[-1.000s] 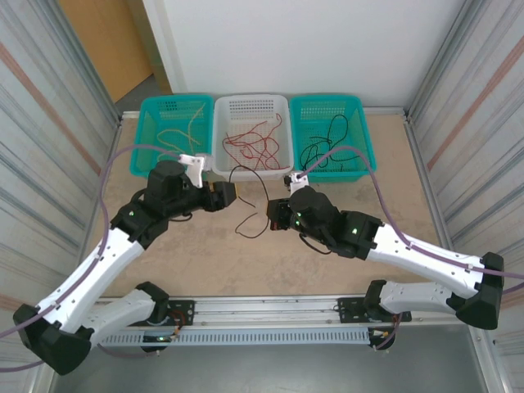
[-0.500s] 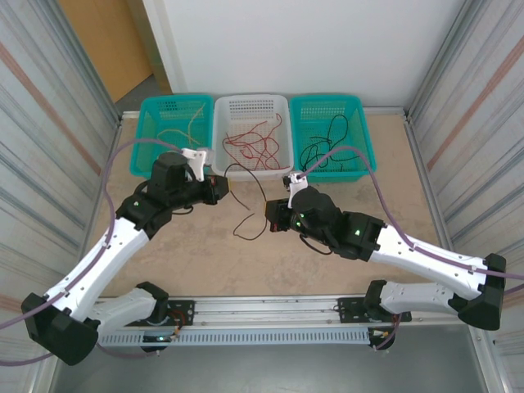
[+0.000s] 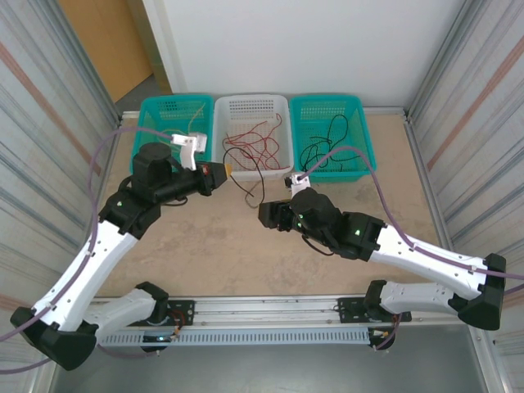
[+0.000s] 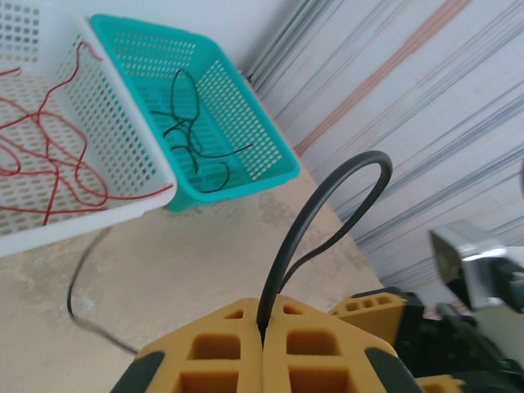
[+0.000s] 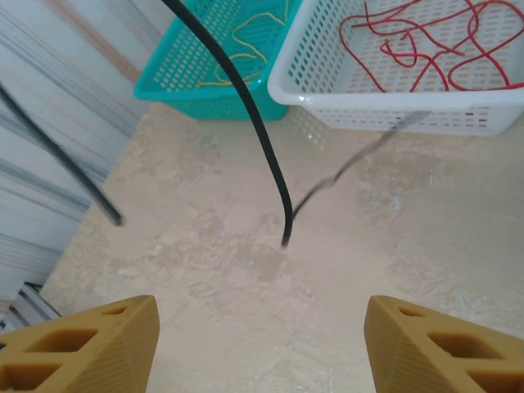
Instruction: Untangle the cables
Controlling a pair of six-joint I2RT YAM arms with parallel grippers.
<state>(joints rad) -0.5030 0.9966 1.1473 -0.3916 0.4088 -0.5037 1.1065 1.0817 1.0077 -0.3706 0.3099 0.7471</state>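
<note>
Three baskets in a row at the far edge of the tabletop (image 3: pixel 205 246): left teal basket (image 3: pixel 168 100) with yellow cables (image 3: pixel 194 123), white basket (image 3: pixel 250 98) with red cables (image 3: pixel 255 143), right teal basket (image 3: pixel 327 98) with black cables (image 4: pixel 190 135).

On the left, left jaws pressed fully together, raised just in front of the white basket's near wall, pinching one held black cable (image 4: pixel 326 196) right at the seam between the yellow tips. Rises from that seam in a tall narrow loop in the left wrist view; from above, hangs in a loose curve between the two arms, clear of the baskets.

On the right, right jaws spread wide near the middle of the tabletop, gripping nothing and touching nothing. Two yellow fingers (image 5: pixel 90 344) far apart at the bottom corners of the right wrist view; ahead of the gap, a black strand dangling with its cut end free above bare surface, apart from both fingers.
</note>
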